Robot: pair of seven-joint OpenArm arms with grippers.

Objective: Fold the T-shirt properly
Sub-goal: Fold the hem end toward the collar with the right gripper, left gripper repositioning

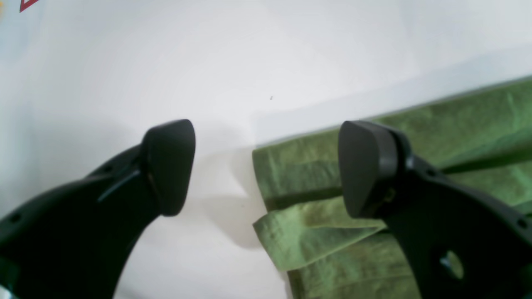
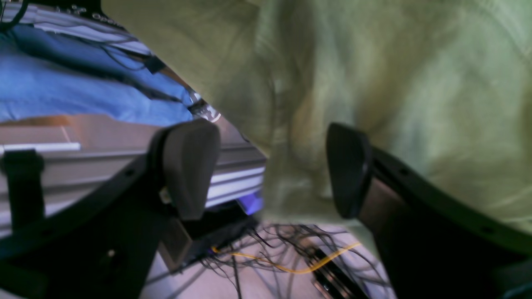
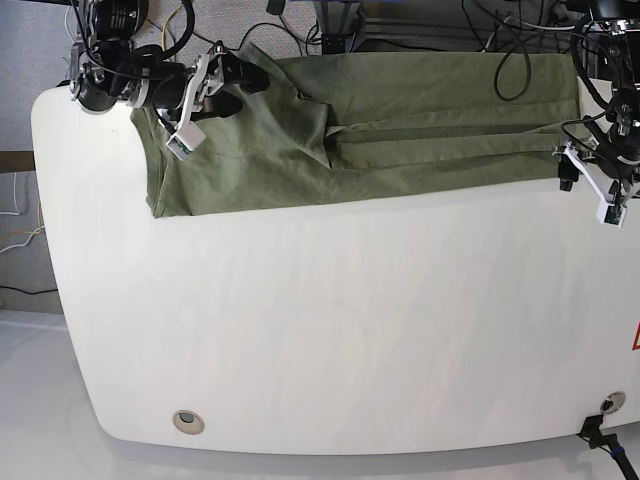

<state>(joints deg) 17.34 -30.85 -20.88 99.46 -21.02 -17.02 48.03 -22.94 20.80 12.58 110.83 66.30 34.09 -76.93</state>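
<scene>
The left gripper (image 1: 266, 166) hung at the scene's right edge, jaws spread wide; the right gripper (image 2: 270, 170) (far left corner) lay tilted sideways, jaws likewise parted.

An olive-green T-shirt (image 3: 380, 130) is spread as a long folded band along the far edge of the tabletop, reaching from near the far left corner to the far right corner. Lengthwise folds are seen across its right half, and its near hem lies roughly straight. Layered edges show at the right end (image 1: 316, 199).
</scene>
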